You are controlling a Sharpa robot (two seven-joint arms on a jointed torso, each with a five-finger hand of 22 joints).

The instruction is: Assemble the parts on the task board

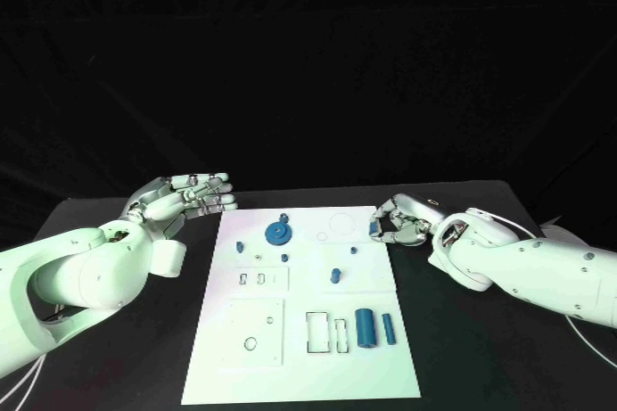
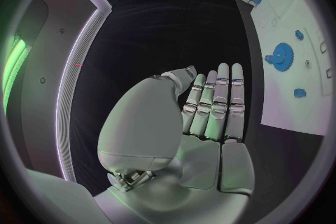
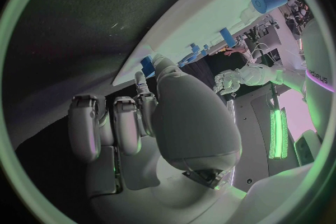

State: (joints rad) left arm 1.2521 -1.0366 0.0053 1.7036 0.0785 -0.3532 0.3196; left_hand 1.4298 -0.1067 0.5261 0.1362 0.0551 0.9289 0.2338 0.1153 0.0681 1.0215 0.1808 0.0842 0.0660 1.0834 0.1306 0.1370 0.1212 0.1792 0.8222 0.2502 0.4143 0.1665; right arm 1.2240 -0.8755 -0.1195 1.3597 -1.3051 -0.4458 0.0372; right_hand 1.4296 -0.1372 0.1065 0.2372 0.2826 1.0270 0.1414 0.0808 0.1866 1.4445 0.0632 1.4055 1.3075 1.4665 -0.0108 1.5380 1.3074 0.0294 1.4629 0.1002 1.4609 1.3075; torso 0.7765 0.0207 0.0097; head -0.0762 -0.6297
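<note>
Black table (image 1: 116, 375) and black backdrop frame your scene, with the white task board (image 1: 302, 340) lying in the middle. On your left, the left hand (image 1: 186, 197) hovers off the board's far left corner, fingers straight and side by side, thumb apart, holding nothing; the blue gear (image 1: 278, 233) sits on the board just to its right, not touching. Further right you see a small blue peg (image 1: 334, 274), then two blue cylinders (image 1: 364, 326) lying near the board's right edge. Your right hand (image 1: 398, 226) rests at the board's far right edge with fingers curled in; you cannot tell whether it grips anything. No readable writing shows on the board
</note>
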